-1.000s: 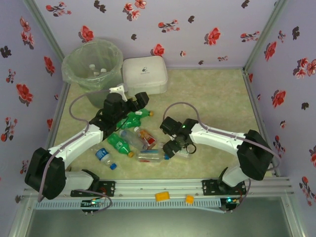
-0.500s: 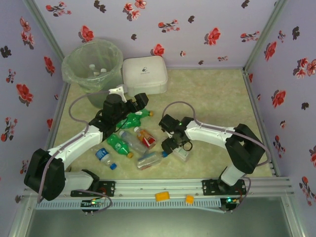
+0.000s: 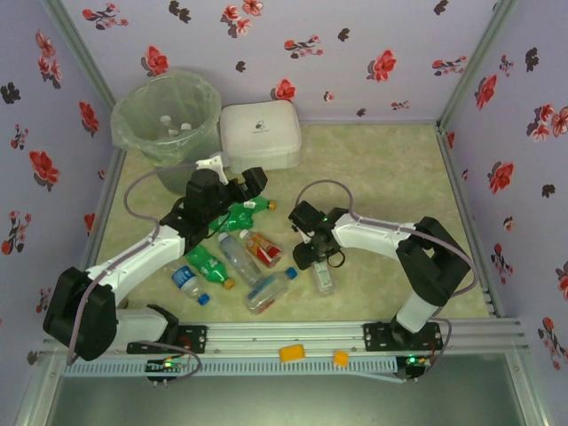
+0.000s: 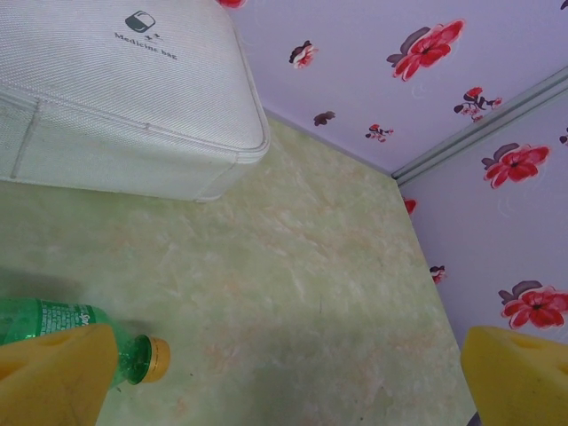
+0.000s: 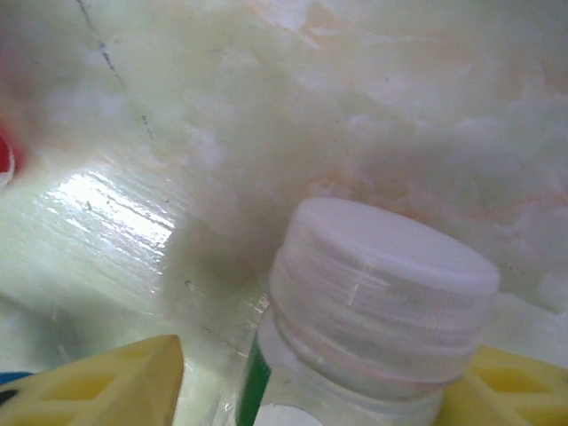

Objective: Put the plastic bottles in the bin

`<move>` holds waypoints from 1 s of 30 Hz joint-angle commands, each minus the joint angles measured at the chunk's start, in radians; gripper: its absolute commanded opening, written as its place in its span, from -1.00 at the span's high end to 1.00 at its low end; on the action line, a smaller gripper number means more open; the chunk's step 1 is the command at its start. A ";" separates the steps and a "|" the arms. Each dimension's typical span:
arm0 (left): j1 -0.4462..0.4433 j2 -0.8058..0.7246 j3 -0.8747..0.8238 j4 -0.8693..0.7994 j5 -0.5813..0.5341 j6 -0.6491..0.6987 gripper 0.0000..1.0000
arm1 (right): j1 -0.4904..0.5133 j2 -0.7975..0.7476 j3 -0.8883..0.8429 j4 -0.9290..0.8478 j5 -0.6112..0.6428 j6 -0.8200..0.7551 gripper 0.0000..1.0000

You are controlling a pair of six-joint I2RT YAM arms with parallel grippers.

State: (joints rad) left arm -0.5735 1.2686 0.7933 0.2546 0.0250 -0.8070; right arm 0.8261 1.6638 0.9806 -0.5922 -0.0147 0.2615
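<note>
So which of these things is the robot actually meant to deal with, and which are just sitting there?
Part of the job:
- the plastic bottles lying on the table, green, clear and red-labelled
- the white-capped clear bottle
- the bin

Just lying about:
- the white box beside the bin
- two small orange blocks near the front edge

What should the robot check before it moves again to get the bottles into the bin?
1. The clear plastic bottle with a white cap sits between the fingers of the right gripper: ok.
2. Grip firm on it: cannot tell.
3. The left gripper open and empty: ok.
4. The round translucent grey-green bin upright, mouth open: ok.
5. Path to the bin free: probably not ok, the left arm stands between.
</note>
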 commanded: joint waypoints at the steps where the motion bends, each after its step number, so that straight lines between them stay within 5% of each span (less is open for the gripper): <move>1: -0.010 -0.004 -0.002 0.023 -0.022 -0.006 -1.00 | -0.010 0.003 -0.009 0.024 -0.032 0.036 -0.18; 16: -0.033 0.007 0.005 0.076 0.063 0.057 -1.00 | -0.190 -0.306 -0.046 0.263 -0.107 0.233 0.19; 30: -0.158 0.143 0.064 0.222 0.398 0.124 -1.00 | -0.438 -0.336 -0.025 0.640 -0.321 0.502 0.26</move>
State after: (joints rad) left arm -0.6956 1.3727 0.8089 0.4053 0.2901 -0.7181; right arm 0.3973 1.3121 0.9409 -0.0502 -0.2691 0.6842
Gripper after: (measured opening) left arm 0.998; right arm 0.381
